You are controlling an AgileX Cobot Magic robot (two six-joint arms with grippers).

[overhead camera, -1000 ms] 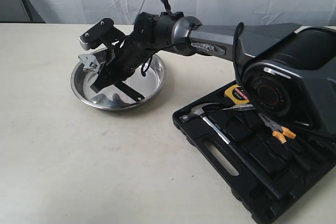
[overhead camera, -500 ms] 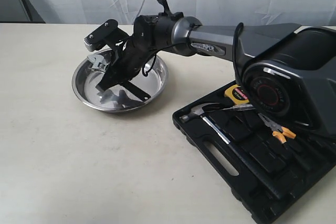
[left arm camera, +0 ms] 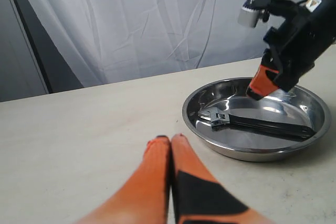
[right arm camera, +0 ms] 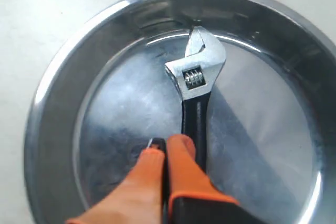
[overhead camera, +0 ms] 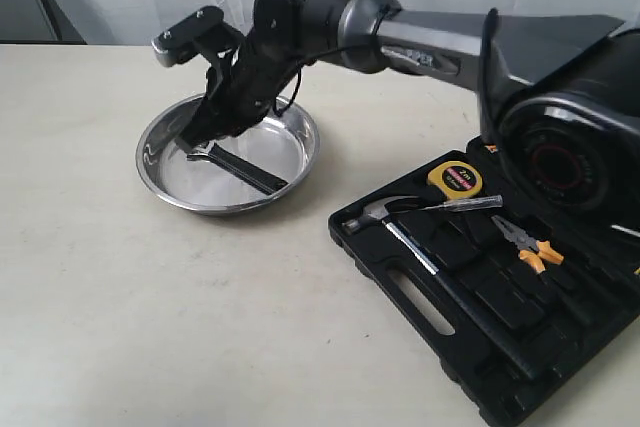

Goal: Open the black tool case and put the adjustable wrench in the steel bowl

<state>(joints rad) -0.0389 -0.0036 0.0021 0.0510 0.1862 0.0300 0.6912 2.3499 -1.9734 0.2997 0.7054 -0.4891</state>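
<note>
Steel bowl (overhead camera: 190, 189) holds the adjustable wrench (overhead camera: 245, 170) lying flat; right gripper (right arm camera: 165, 144) over it and left gripper (left arm camera: 170, 141) both pinched closed, empty

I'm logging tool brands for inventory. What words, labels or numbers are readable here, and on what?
No text reads clearly in any view.
Pale mark on the grey forearm of the right arm: too blurred.
Red label on the yellow tape measure: too small.
Silver-headed, black-handled adjustable wrench: no marking visible.
</note>
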